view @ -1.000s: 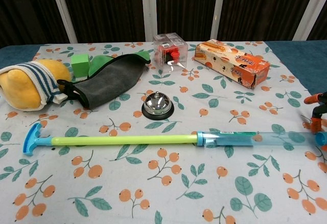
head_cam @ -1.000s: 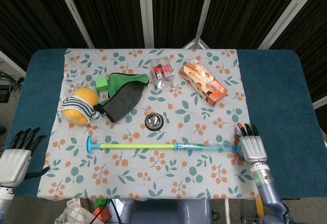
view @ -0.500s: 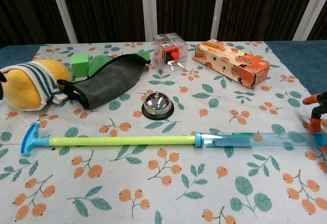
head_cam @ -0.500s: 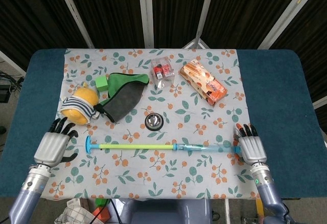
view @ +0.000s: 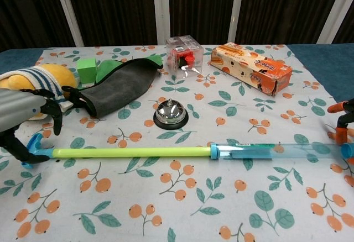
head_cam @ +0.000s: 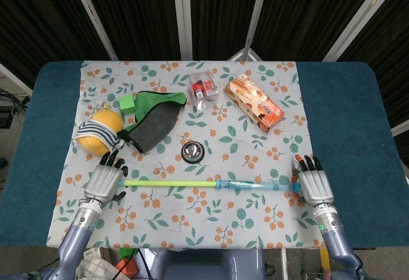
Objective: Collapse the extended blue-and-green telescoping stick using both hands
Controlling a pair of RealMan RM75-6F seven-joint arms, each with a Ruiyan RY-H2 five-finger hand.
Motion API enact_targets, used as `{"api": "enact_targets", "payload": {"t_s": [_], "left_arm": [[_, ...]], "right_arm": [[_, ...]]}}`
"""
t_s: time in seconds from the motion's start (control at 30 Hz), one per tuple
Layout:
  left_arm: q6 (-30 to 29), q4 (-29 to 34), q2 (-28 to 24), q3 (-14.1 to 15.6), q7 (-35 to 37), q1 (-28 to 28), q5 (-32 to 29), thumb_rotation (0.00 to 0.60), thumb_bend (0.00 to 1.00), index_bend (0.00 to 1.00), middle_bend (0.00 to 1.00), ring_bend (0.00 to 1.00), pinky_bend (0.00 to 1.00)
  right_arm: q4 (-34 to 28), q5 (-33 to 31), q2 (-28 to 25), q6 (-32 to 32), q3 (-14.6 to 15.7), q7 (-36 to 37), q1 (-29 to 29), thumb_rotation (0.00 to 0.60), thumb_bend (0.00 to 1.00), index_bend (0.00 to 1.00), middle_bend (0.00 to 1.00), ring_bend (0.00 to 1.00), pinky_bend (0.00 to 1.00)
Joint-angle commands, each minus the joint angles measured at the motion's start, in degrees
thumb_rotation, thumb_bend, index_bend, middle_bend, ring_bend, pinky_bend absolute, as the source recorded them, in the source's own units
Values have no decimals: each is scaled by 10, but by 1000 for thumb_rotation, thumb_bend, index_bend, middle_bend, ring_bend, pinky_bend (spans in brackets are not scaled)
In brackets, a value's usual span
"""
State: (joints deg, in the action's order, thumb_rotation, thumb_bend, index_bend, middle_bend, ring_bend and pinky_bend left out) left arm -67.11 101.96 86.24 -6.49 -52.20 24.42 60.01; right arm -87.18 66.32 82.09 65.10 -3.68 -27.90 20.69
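The telescoping stick (head_cam: 169, 183) lies extended across the near part of the floral cloth, its green rod (view: 133, 152) on the left and its clear blue tube (view: 276, 150) on the right. My left hand (head_cam: 104, 179) is over the blue T-handle (view: 34, 145). In the chest view its fingers (view: 52, 115) hang spread above the handle and its thumb curves below it, without closing. My right hand (head_cam: 314, 186) is at the tube's right end with fingers half curled, and only its fingertips (view: 340, 121) show in the chest view.
Behind the stick stands a silver call bell (head_cam: 192, 151). Further back lie a yellow striped plush (head_cam: 99, 130), a grey-green pouch (head_cam: 153, 120), a green cube (head_cam: 128, 104), a clear box with red parts (head_cam: 202, 88) and an orange snack box (head_cam: 254, 103).
My left hand has come in from the table's left edge to the stick's T-handle. The stick's collar has shifted slightly left. The right hand has stayed at the tube's end.
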Motion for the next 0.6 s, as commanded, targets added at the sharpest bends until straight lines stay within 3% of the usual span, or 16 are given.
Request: {"api": "enact_targets", "payload": {"t_s": [0.03,0.23,0.6], "left_arm": [[-8,-17,20,-1,-9,12,-14,600,323,440,253,133,246],[-19,-48,49,0,-23,29,-19,600,342,466,312,210,316],[-25,-83,74,5,-39,43,-59,600,343,486,319,210,316]], "right_arm": [[0,0,0,0,0,0,0,600,319,598,141,22,0],[-3,1,-2,2,1,2,0,600,320,598,141,22,0],[-3,0,-3,3,1,3,1,600,320,598,141,22,0]]}}
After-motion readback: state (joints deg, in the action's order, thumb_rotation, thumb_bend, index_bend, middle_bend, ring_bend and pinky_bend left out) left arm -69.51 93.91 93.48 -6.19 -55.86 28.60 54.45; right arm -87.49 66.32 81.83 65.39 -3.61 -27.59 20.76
